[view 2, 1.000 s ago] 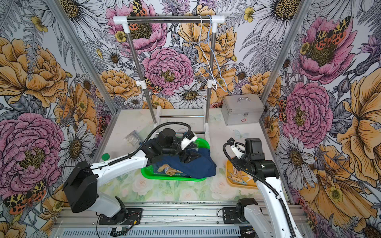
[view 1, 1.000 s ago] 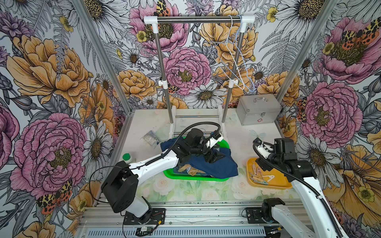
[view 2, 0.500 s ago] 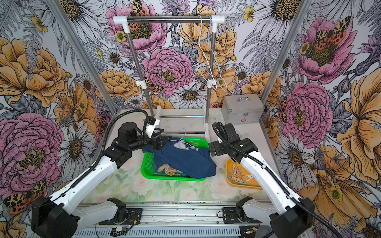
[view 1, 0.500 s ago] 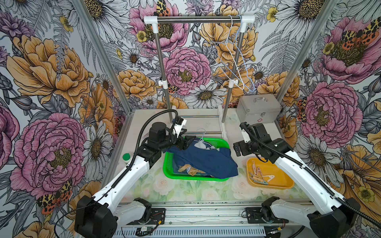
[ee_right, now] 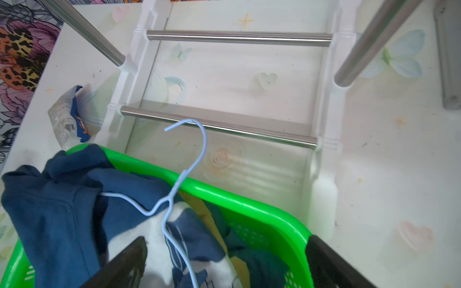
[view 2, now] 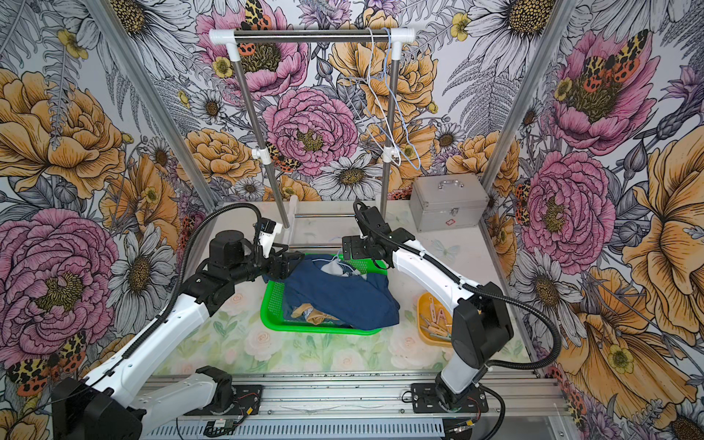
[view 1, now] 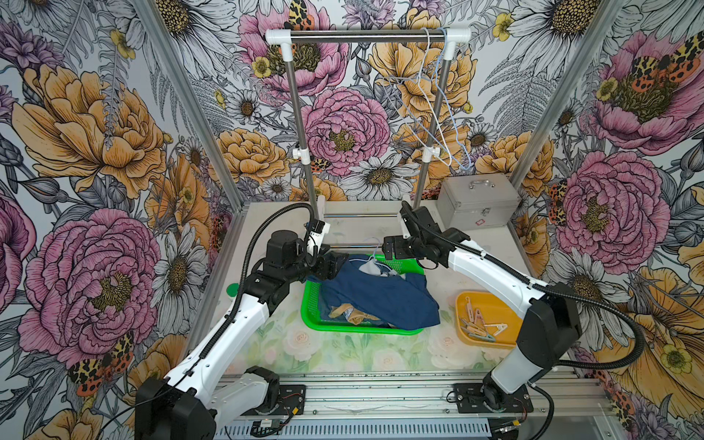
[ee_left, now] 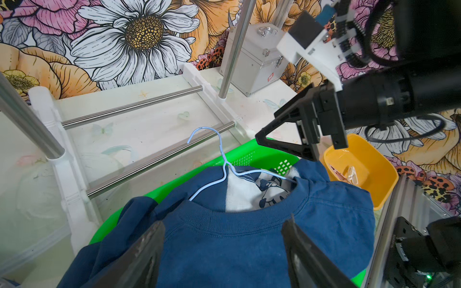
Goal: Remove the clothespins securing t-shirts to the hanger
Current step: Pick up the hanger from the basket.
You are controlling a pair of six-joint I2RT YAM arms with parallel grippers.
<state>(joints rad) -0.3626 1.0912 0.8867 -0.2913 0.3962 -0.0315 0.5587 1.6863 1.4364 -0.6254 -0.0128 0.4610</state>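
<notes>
Probably a robot lab cell; aluminium frame posts (view 1: 554, 91), floral printed walls (view 1: 95, 125), slotted base rail (view 1: 381, 396)

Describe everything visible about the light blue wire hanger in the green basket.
The thin light blue wire hanger looks coated and has a hook, a twisted neck and sloping shoulders. It lies tilted in the green plastic mesh basket, with its hook poking out over the rim. Both shoulders run inside the collar of the dark navy t-shirt, so their ends are hidden.

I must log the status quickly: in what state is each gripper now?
Left gripper: open, above the navy t-shirt, holding nothing.
Right gripper: open, empty, above the green basket.
</notes>
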